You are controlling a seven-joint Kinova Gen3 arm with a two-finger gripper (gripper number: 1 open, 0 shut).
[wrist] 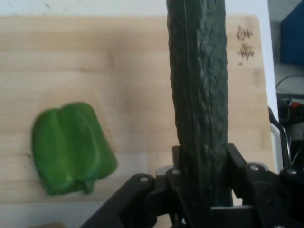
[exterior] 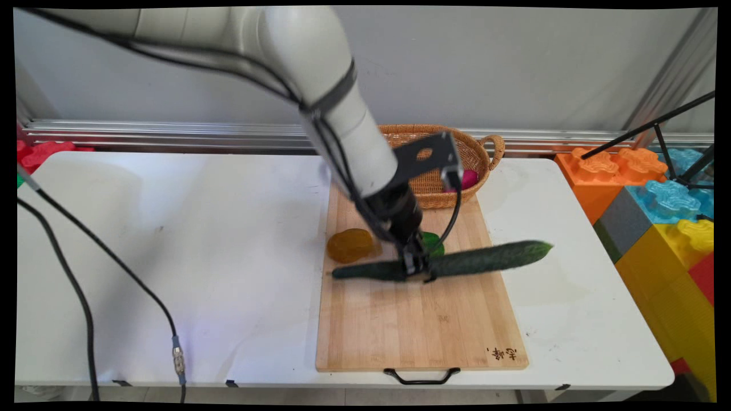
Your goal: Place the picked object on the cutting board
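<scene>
- Gripper [exterior: 417, 268] is clamped on a long dark green cucumber [exterior: 485, 260], its black fingers [wrist: 190, 190] pressing the cucumber's sides somewhat left of its middle; the hand view shows the cucumber running straight up out of the jaws.
- Black cables [exterior: 85, 274] hang over the left part of the white table [exterior: 171, 228], and one ends in a metal connector near the table's front edge.
- Over at the table's far left corner, red toy blocks [exterior: 40, 153] lie just past the edge.
- A wooden cutting board [exterior: 422, 325] lies right of the table's middle, its black handle [exterior: 421, 377] at the table's front edge and a small dark mark at its front right corner.
- An amber, rounded lump [exterior: 349, 245] sits at the board's left edge, just beyond the cucumber's left tip.
- The cucumber stretches across the board's width, tilted slightly up to the right, and its right tip juts past the board's right edge; it is held clear of the board.
- A green bell pepper [wrist: 71, 147] lies on the board right beside the gripper, on its far side.
- A wicker basket [exterior: 457, 165] with a loop handle stands at the board's far edge, with something pink [exterior: 468, 178] inside.
- Large orange, blue, yellow and grey building blocks [exterior: 657, 194] are stacked beyond the table's right edge.
</scene>
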